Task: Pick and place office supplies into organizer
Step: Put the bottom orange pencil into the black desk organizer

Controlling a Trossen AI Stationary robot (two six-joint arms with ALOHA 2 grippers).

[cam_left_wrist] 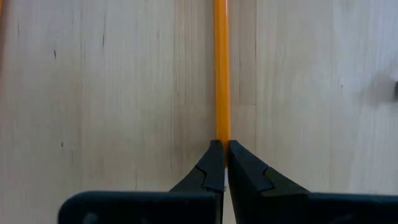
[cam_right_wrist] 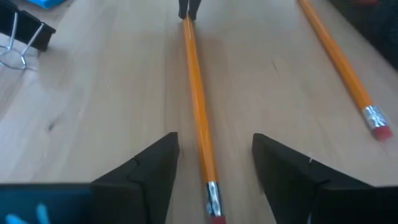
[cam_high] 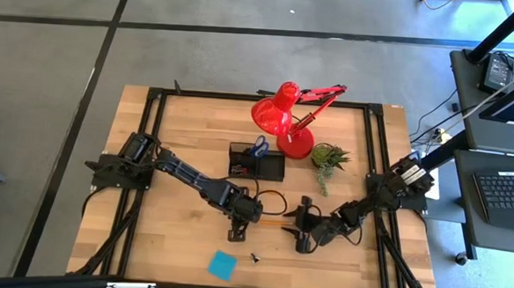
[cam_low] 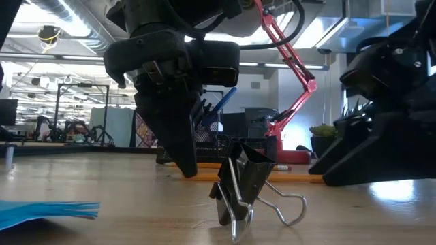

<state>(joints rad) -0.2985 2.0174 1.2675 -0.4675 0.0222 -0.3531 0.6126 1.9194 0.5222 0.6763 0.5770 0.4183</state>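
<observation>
An orange pencil point(cam_right_wrist: 198, 99) lies flat on the wooden table between my two grippers. My left gripper point(cam_left_wrist: 222, 149) is shut on the end far from the eraser point(cam_right_wrist: 212, 200). My right gripper point(cam_right_wrist: 214, 162) is open. Its fingers stand on either side of the eraser end without touching it. A second orange pencil point(cam_right_wrist: 339, 59) lies beside the first. The black organizer point(cam_high: 273, 169) sits farther back, with the blue-handled scissors point(cam_high: 259, 147) standing in it. A black binder clip point(cam_low: 245, 184) and a blue sticky-note pad point(cam_high: 222, 265) lie near the front edge. My left gripper pinches the pencil's end point(cam_left_wrist: 222, 134) between its two fingertips point(cam_left_wrist: 211, 163). The fingers come from above, pointing down point(cam_low: 180, 153), and stand on either side of the pencil. The rest of the pencil point(cam_left_wrist: 221, 62) stays flat on the table.
A red desk lamp point(cam_high: 285, 119) and a small green plant point(cam_high: 328, 158) stand behind and right of the organizer. The clip point(cam_high: 255, 259) lies on the table just in front of the grippers. Bare wood shows at the table's left side.
</observation>
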